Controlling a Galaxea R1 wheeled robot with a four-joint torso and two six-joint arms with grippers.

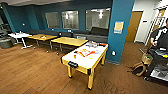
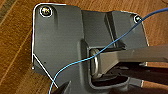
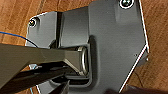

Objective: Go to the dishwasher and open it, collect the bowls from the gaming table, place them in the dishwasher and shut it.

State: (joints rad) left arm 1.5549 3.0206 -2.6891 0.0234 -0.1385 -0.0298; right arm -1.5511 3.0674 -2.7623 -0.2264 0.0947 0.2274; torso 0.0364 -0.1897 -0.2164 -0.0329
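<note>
Where wood floor spreads: one gaming table (image 1: 86, 57).

1. Wood-plank floor (image 1: 37, 72) runs across the room.
2. Teal walls (image 1: 17, 15) carry interior windows (image 1: 70, 19) reflecting ceiling lights.
3. Yellow tables (image 1: 68, 40) and a white table (image 1: 19, 35) stand before a dark sofa (image 1: 97, 32).
4. A teal pillar (image 1: 119, 32) stands beside a wooden door (image 1: 133, 26).

Wood floor (image 1: 35, 72) covers the room. Two yellow desks (image 1: 68, 40) stand end to end along the teal wall (image 1: 37, 15); a white desk (image 1: 19, 35) stands beside them at far left. A teal pillar (image 1: 119, 15) carries a yellow notice (image 1: 118, 27). A person (image 1: 160, 35) stands at right beside a black cart (image 1: 158, 67). A brown door (image 1: 133, 26) is behind.
</note>
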